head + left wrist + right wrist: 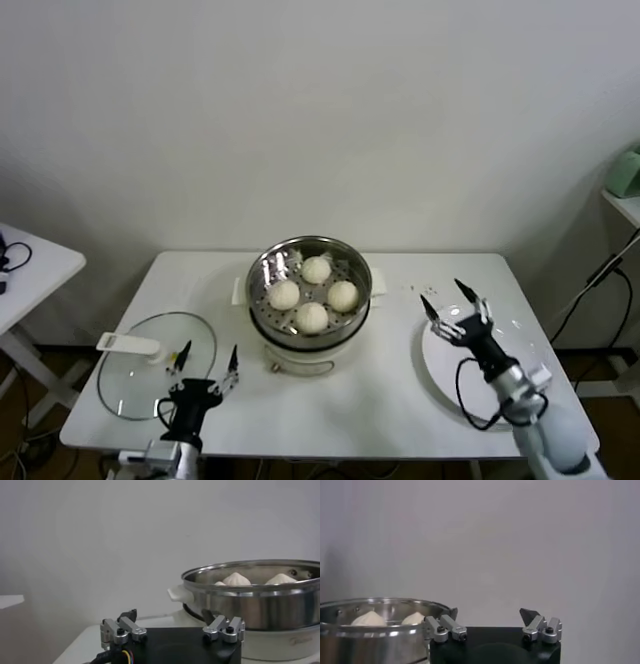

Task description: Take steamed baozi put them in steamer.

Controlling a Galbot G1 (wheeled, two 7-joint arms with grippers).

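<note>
Four cream-white baozi point(313, 293) lie inside the shiny steel steamer point(262, 271) on its white pot base at the middle of the table. My right gripper point(447, 297) is open and empty, raised over the left edge of the white plate point(450, 378), to the right of the steamer. My left gripper point(208, 361) is open and empty at the table's front left, beside the glass lid. The left wrist view shows the steamer point(260, 597) with bun tops point(236, 579) above its rim. The right wrist view shows the steamer point(370, 630) and two buns point(367, 618).
A round glass lid point(140, 385) with a white handle point(128, 345) lies flat at the front left of the white table point(330, 410). Another white table point(30, 265) stands at the far left. Cables hang at the right by a shelf.
</note>
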